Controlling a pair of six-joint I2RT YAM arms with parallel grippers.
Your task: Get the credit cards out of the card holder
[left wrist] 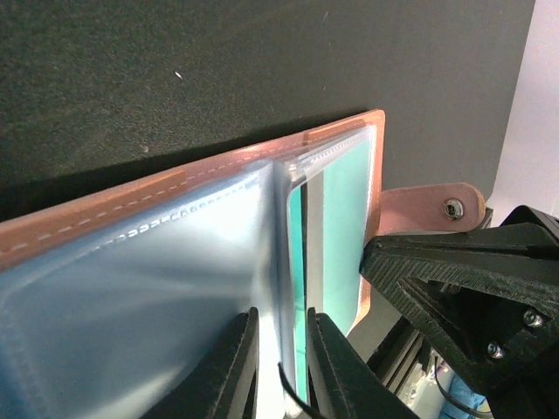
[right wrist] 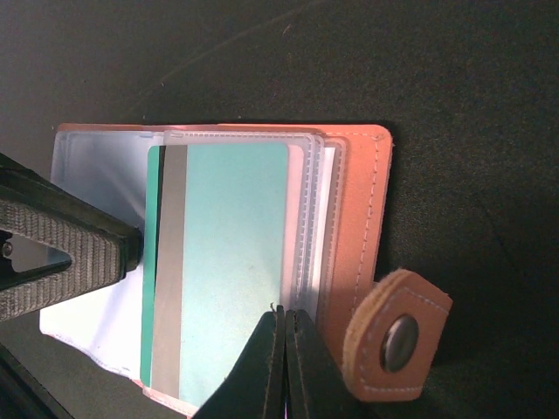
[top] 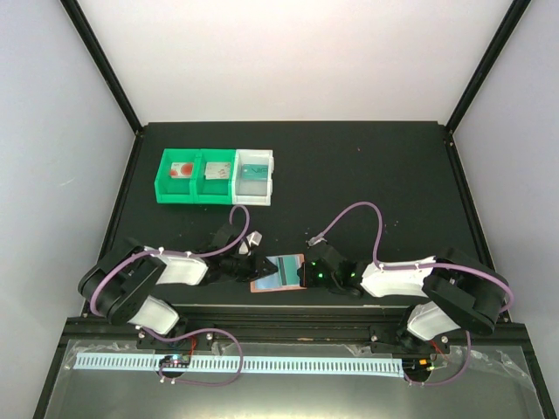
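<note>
Black desk point(top: 393, 175) bears the open salmon-pink leather card holder point(top: 278, 272) between the arms, left end effector point(left wrist: 281, 367) open at its clear sleeve point(left wrist: 157, 288), right end effector point(right wrist: 284, 358) pinching the near short end of the teal plastic card point(right wrist: 227, 253).

The top camera looks down from above and behind me onto the matte black table point(top: 367, 166). My two wrist cameras sit very near, sharing the open salmon-pink card holder point(right wrist: 354, 201) from opposite sides.

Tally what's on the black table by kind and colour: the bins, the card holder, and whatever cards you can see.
green bins: 2
white bin: 1
card holder: 1
cards: 4
Total: 8
</note>
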